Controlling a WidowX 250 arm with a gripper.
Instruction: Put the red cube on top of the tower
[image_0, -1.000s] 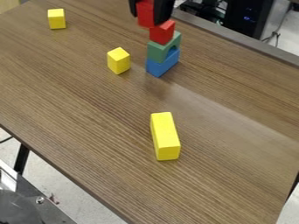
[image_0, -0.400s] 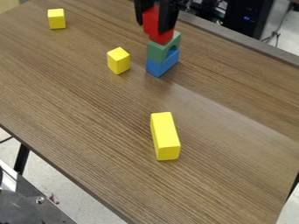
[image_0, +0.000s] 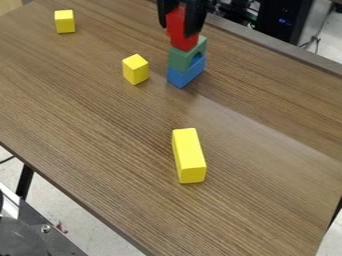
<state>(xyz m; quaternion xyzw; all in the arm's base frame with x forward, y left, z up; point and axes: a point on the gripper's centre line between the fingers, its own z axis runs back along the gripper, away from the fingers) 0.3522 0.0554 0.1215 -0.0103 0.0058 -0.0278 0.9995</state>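
Note:
At the top centre of the camera view, the black gripper (image_0: 182, 20) hangs over the tower, shut on a red cube (image_0: 175, 21). Directly below, the tower has another red block (image_0: 184, 42) on top, a green arch block (image_0: 180, 59) under it and a blue block (image_0: 182, 77) at the base. The held cube overlaps the upper red block in view; whether the two touch I cannot tell. Part of the upper red block is hidden behind the gripper.
A small yellow block (image_0: 135, 69) stands just left of the tower, another yellow cube (image_0: 65, 21) at the upper left. A long yellow block (image_0: 189, 156) lies nearer the camera on the wooden table (image_0: 100, 125). Dark equipment (image_0: 284, 20) stands behind the table's far edge.
With the red cube in it, the gripper has shifted right and a little down in the view, over the tower. The lower blocks have not moved.

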